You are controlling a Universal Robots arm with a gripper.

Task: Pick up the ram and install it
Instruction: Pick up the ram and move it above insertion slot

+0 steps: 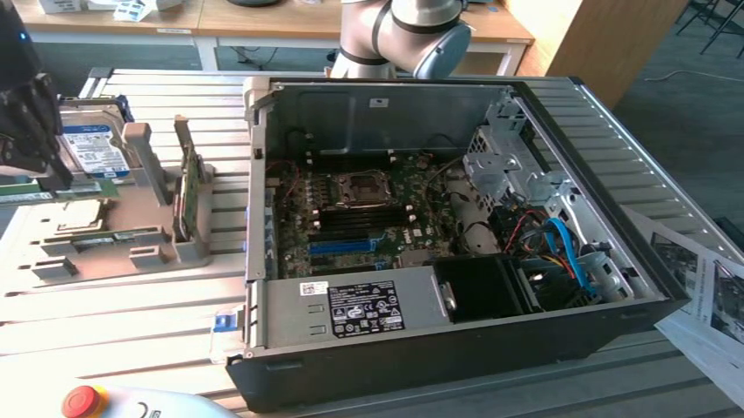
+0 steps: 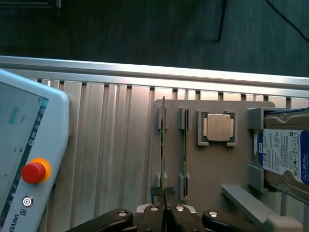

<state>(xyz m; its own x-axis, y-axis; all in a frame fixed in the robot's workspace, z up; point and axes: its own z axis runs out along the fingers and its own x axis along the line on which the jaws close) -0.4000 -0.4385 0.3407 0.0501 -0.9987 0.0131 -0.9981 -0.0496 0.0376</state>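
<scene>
The ram (image 2: 163, 145) is a thin green stick, seen edge-on in the wrist view above the left slot of the grey holder tray (image 2: 212, 169). In the exterior view the ram (image 1: 64, 192) hangs level, its whitish label showing, just above the tray (image 1: 117, 248) at that view's left. My gripper (image 2: 164, 194) is shut on the ram's near end, and its dark body (image 1: 26, 113) stands over the tray. The open computer case (image 1: 442, 348) with the motherboard (image 1: 361, 205) and its black memory slots (image 1: 362, 225) lies to the exterior view's right of the tray.
A second thin stick (image 2: 184, 145) stands in the neighbouring slot. The tray also holds a processor chip (image 2: 217, 128), a hard drive (image 2: 285, 154) and a taller green card (image 1: 186, 196). A teach pendant (image 2: 24, 159) with a red button lies beside it. Papers (image 1: 709, 296) lie at the exterior view's right.
</scene>
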